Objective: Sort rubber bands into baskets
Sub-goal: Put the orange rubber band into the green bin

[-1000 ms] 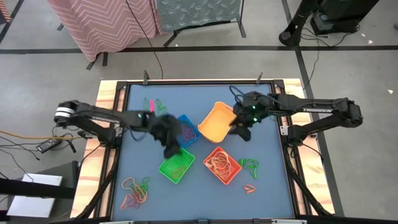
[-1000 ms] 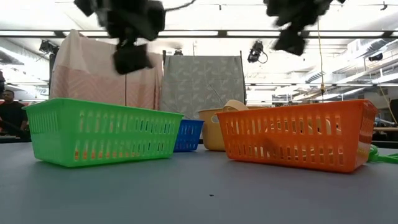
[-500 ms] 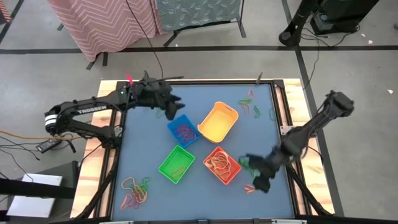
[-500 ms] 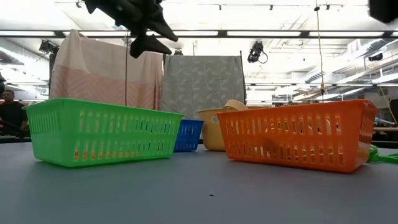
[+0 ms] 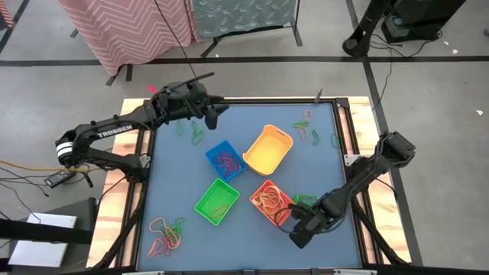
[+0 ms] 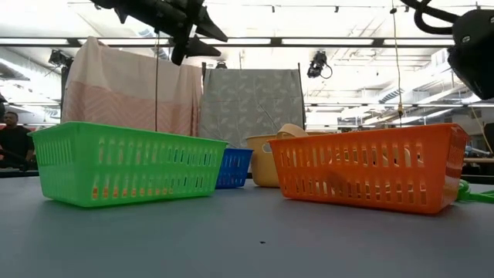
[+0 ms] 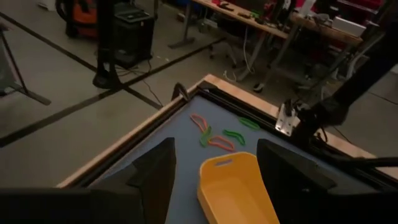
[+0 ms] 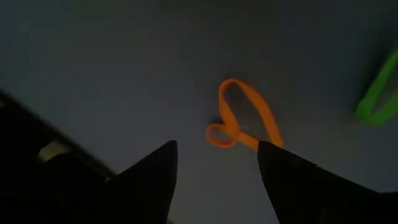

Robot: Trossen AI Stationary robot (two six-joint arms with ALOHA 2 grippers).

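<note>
Pickup is in hand: the right gripper (image 8: 214, 163), fingers spread, is poised over an orange band (image 8: 239, 122) at five o'clock on the tabletop (image 5: 183, 179), to be pinched next, while the left gripper (image 7: 214, 163), fingers spread, is held high at eleven o'clock.

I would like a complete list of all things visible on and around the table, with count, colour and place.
Baskets: four; blue, yellow, green, orange; table centre.
Loose rubber bands: mixed colours; near-left corner, far-right corner, far left, green ones beside the orange basket.
Orange band: one; before the right claw.
Table: one, blue-grey.
Person: one, background, low view.
Left claw: open, far-left edge.
Right claw: open, near right.
</note>
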